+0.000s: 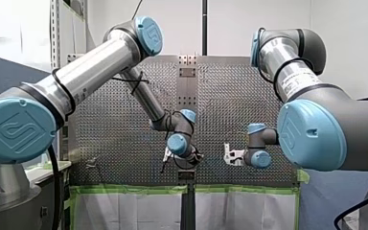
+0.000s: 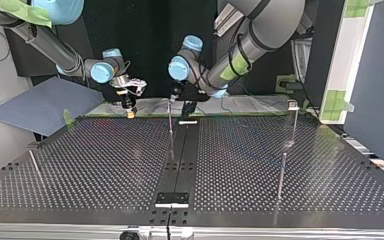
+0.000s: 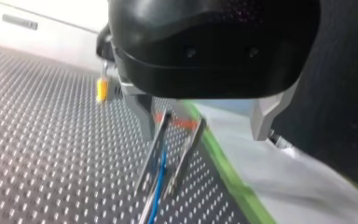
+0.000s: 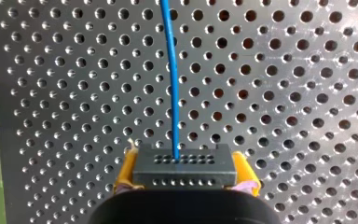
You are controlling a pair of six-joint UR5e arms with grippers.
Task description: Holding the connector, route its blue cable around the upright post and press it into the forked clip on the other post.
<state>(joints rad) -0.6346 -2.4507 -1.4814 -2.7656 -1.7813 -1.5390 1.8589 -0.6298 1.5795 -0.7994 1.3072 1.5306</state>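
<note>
Front view low, top view high, wrist views close, all sharing perforated table (image 1: 115, 122).

logo — UR mark, blue joint caps (image 1: 14, 130) | label (image 1: 300, 79), my right arm (image 1: 359, 120) — print too small to read

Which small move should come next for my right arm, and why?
Probably carry the connector sideways toward the thin post at the top view's middle, grip shut. My right gripper clamps it between yellow pads, and the blue cable runs nearly straight ahead of it, bent around nothing visible.
</note>
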